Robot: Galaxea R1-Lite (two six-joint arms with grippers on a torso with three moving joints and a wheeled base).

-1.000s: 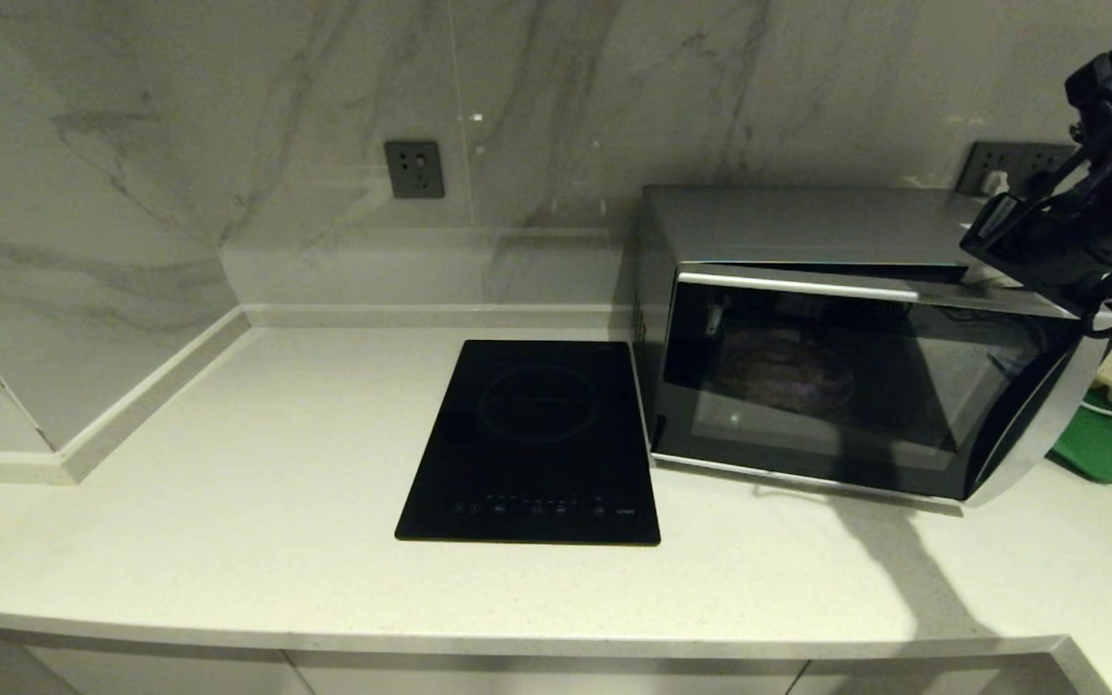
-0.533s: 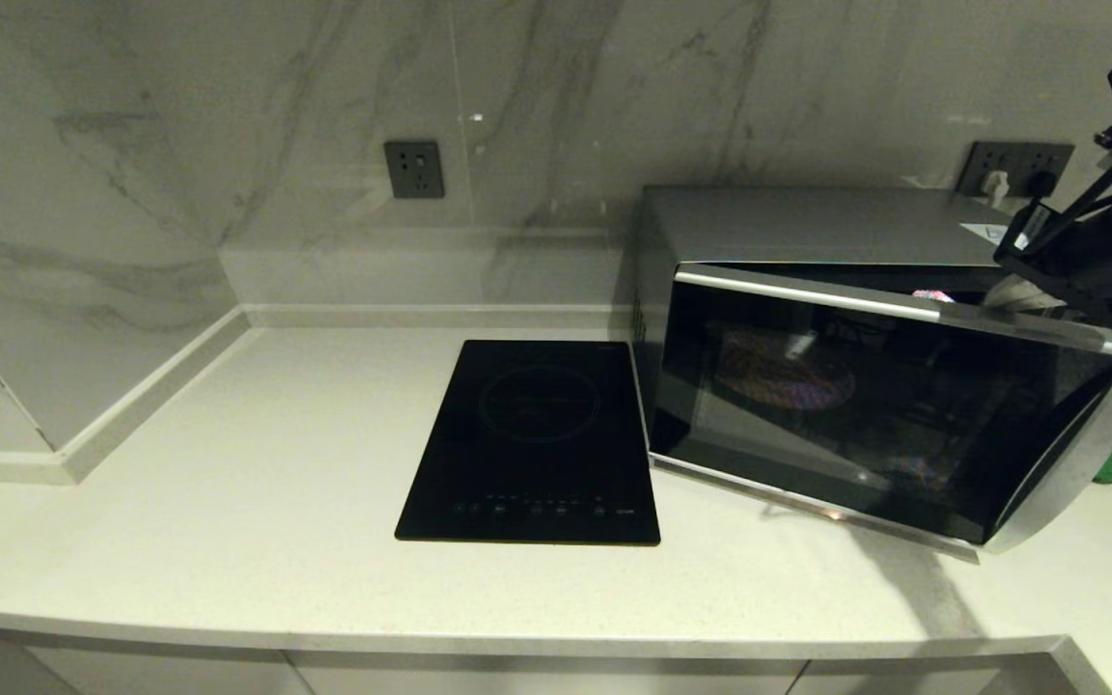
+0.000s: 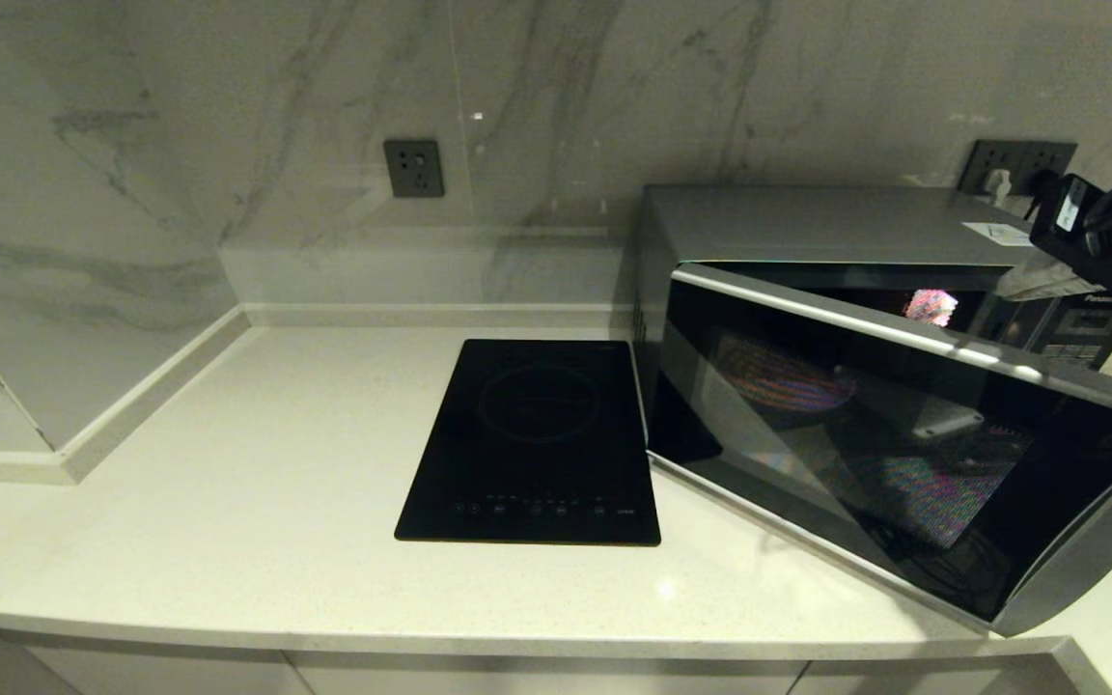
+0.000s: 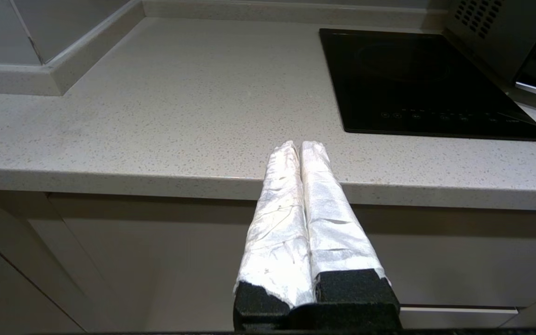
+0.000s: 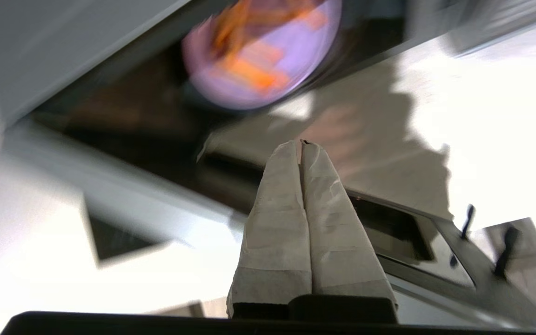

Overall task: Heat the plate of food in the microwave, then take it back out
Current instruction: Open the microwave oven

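The silver-grey microwave (image 3: pixel 807 217) stands at the right of the counter, its dark glass door (image 3: pixel 903 454) swung partly open on its left hinge. The plate of food (image 5: pixel 268 60), pale lilac with orange fries, sits inside; in the head view it shows dimly through the glass (image 3: pixel 788 375). My right gripper (image 5: pixel 301 144) is shut and empty, held above the door's free end near the keypad panel (image 3: pixel 1082 323). My right arm (image 3: pixel 1111 232) enters from the upper right. My left gripper (image 4: pixel 300 145) is shut and empty, parked low in front of the counter's edge.
A flat black induction hob (image 3: pixel 537 439) lies left of the microwave, its corner close to the door's hinge side. A wall socket (image 3: pixel 414 169) sits on the marble backsplash. Bare counter (image 3: pixel 228 483) stretches to the left.
The microwave door has swung much further open toward the counter's front. My right arm has drawn back to the right. The green tray behind the door's end is now hidden.
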